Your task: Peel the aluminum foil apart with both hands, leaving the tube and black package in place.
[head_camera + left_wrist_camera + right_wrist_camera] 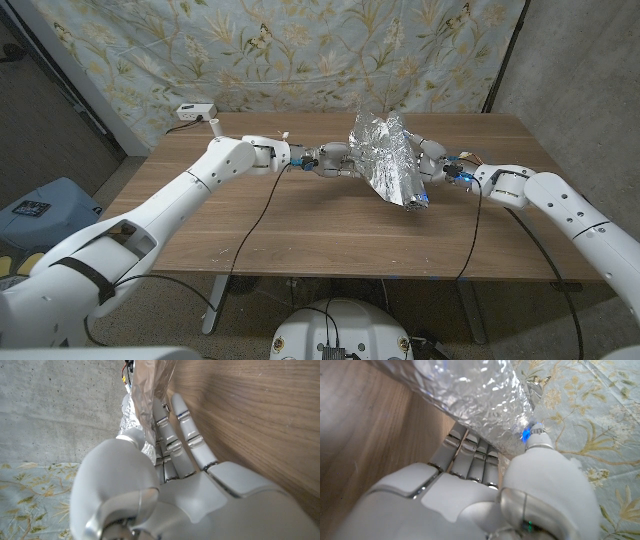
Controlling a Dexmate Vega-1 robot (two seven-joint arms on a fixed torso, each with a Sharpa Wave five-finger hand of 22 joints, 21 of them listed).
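Foil: crumpled aluminum foil (388, 158) is held up above the wooden table (300, 225), far half, right of centre.
Left hand: left hand (338, 160) meets the foil's left edge; in its wrist view the fingers (172, 442) lie nearly straight with a foil sheet (150, 395) between thumb and fingers.
Right hand: right hand (437, 160) is at the foil's right side, fingers (470, 452) tucked under it, thumb on top, gripping.
Foil's near end: a small blue-tipped thing (419, 203), too small to identify.

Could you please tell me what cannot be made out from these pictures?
- Tube and black package: hidden in the head view under the crumpled aluminum foil.
- Left robot hand: fingertips hidden behind foil in the left wrist view; grip unclear.
- Right robot hand: fingertips covered by foil in the right wrist view.
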